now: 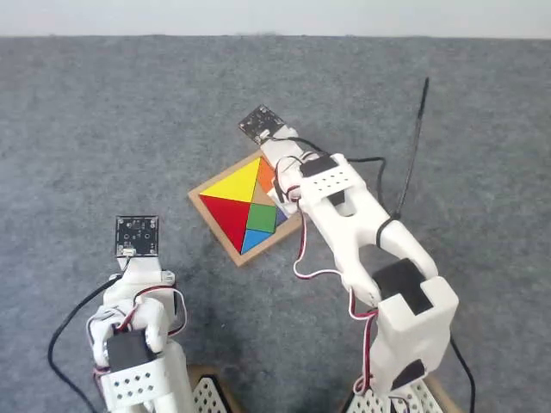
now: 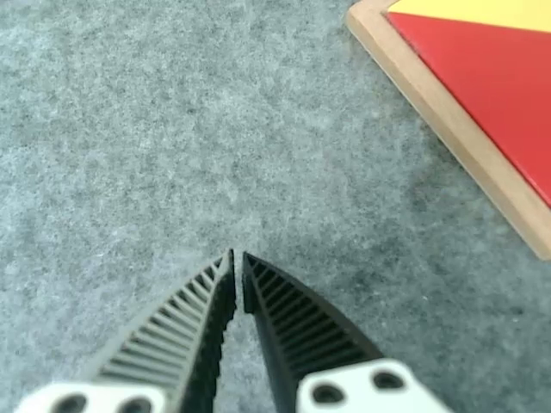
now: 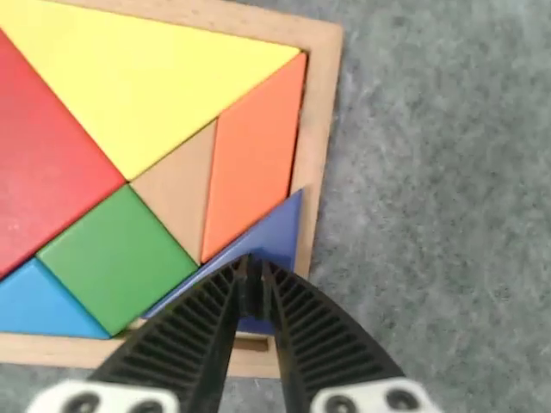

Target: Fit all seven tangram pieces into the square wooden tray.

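Note:
The square wooden tray (image 1: 216, 227) lies turned like a diamond at the table's middle. It holds a yellow triangle (image 1: 234, 182), a red triangle (image 1: 224, 215), a green square (image 1: 260, 215), a light blue triangle (image 1: 255, 240) and an orange piece (image 1: 266, 175). In the right wrist view my right gripper (image 3: 252, 271) is shut, its tips resting on a dark blue triangle (image 3: 280, 228) at the tray's rim (image 3: 320, 129). A tan triangular patch (image 3: 176, 185) shows between the yellow, green and orange pieces. My left gripper (image 2: 237, 258) is shut over bare carpet, short of the tray's corner (image 2: 448, 116).
Grey carpet (image 1: 103, 129) covers the table all around the tray. The right arm (image 1: 344, 215) leans over the tray's right corner, with a black cable (image 1: 413, 146) standing behind it. The left arm (image 1: 138, 327) stays at the near left.

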`<state>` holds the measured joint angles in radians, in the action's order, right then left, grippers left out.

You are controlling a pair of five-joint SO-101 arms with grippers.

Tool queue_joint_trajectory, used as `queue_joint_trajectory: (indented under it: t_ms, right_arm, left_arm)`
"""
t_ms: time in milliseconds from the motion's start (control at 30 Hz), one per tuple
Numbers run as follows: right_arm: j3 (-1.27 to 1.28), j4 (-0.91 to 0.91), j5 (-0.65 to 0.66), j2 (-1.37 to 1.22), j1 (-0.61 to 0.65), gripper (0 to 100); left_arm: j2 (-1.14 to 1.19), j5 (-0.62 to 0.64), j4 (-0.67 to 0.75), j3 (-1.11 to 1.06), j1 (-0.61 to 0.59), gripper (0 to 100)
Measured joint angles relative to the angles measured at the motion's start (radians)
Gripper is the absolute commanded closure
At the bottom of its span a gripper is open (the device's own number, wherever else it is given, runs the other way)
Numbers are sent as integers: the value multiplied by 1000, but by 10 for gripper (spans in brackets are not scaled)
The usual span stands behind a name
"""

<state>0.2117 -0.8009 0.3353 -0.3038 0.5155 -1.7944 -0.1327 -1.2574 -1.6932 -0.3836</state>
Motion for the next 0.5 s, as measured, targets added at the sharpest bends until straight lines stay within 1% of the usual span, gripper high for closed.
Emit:
queue_joint_trajectory:
  t_ms: [133, 433, 500]
  right_arm:
    - [0, -11, 0, -8, 31, 991]
    - [20, -11, -2, 3, 32, 991]
    - [41, -14, -18, 28, 32, 991]
  left_arm:
    - [0, 0, 0, 0, 0, 985]
    - [0, 0, 0, 0, 0, 985]
    - [0, 0, 0, 0, 0, 985]
